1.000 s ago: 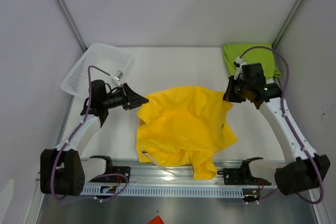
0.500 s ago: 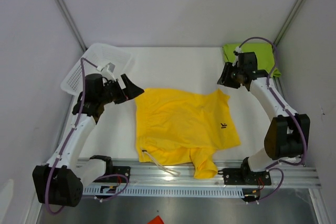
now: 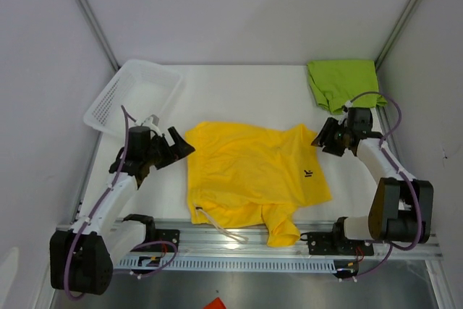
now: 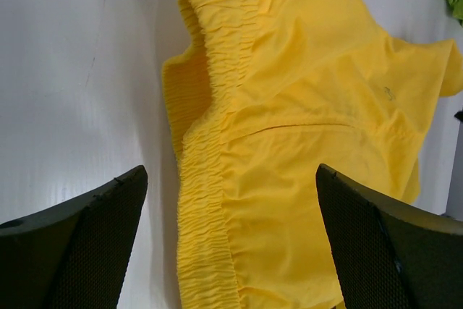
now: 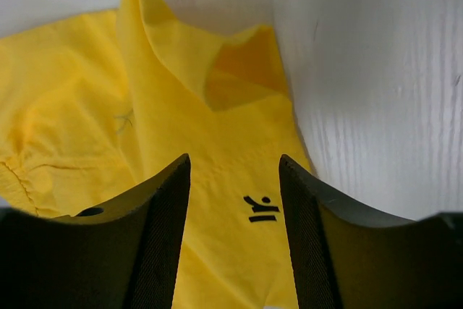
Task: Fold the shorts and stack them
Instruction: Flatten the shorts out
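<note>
The yellow shorts (image 3: 253, 171) lie spread open in the middle of the desk (image 3: 239, 95), not yet folded. The gathered waistband (image 4: 206, 179) is at the left edge and the leg hems, with the small dark logo (image 3: 309, 174), are at the right, so the long axis runs left to right and the waist points toward the left arm. 1 leg bunches into a lump at the near edge, and a pale drawstring (image 3: 217, 223) trails from the near left corner. The green shorts (image 3: 343, 81) sit in the far right corner, apparently folded over into a compact shape - 1 of the 2 pairs looks about done, though how neatly cannot be told from above. What seems left is folding the yellow pair and stacking it with the green. The left pincer (image 3: 182, 146) hovers just beside the waistband with its fingers wide apart and holding nothing. The right pincer (image 3: 322, 136) sits at the far right hem corner, also apart and empty. A white basket (image 3: 116, 99) stands in the far left corner - well apart from both pairs.
</note>
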`<state>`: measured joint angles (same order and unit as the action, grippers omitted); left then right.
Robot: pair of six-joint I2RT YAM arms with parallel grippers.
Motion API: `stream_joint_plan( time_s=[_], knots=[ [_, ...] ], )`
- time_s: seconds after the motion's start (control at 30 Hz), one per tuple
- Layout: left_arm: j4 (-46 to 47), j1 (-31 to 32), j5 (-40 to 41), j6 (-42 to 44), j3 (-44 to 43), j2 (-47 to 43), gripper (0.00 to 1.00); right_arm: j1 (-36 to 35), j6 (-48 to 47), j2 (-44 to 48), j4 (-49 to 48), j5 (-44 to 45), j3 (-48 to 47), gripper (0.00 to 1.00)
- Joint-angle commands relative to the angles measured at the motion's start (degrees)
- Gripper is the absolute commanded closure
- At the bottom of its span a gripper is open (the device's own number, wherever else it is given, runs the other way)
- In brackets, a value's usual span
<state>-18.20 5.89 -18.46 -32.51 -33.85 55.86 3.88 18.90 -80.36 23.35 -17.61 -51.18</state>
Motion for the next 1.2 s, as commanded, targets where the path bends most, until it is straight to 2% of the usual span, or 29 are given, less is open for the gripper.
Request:
stream_joint_plan(
  time_s=[0.0,0.23,0.5,0.8,1.17],
  knots=[
    [9.4,0.3,1.8,-4.4,4.7,-2.5,0.02,-0.5,1.1,6.1,-5.7,-2.3,4.8,0.46],
    [15.6,0.3,2.1,-4.9,7.7,-0.7,0.04,-0.3,1.8,4.9,-6.8,-1.7,9.3,0.45],
    [21.9,0.3,2.3,-5.0,10.5,1.9,0.08,-0.4,3.7,2.5,-8.8,3.7,11.1,0.45],
    [22.8,0.3,2.4,-4.1,10.2,5.2,0.11,-0.5,4.8,-3.3,-13.2,4.8,12.9,0.49],
    [24.7,0.3,1.6,-4.1,10.8,6.2,0.17,-1.9,5.5,-4.2,-13.5,4.2,13.8,0.59]
  ],
)
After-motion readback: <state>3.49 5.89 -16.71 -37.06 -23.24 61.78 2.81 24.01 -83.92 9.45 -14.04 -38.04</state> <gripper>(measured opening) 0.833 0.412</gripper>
